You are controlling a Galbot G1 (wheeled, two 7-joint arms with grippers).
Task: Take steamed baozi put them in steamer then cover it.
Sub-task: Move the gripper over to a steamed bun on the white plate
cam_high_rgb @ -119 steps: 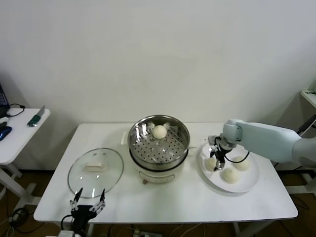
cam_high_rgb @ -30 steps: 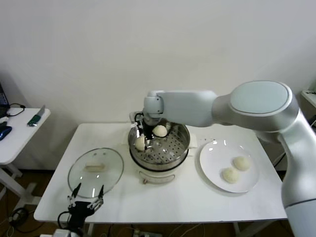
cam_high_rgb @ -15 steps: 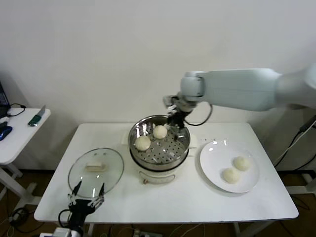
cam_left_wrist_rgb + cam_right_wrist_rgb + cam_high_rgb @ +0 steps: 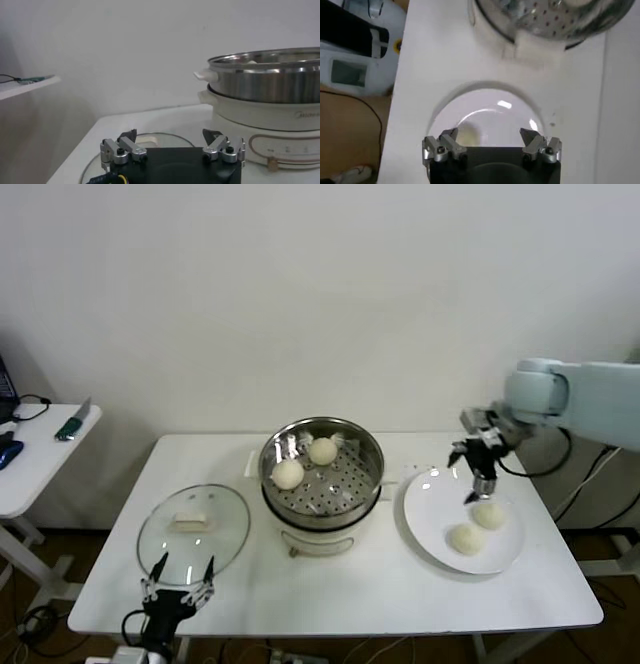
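The right gripper [image 4: 474, 475] is hovering wide open and empty above the plate [image 4: 432, 529], two buns [image 4: 478, 526] lying well below it, two more sitting in the steamer [image 4: 321, 474] well to its left.

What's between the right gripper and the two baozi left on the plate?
Nothing visible. The right gripper hangs open high above the plate, with the nearer baozi and the other baozi lying bare below it.
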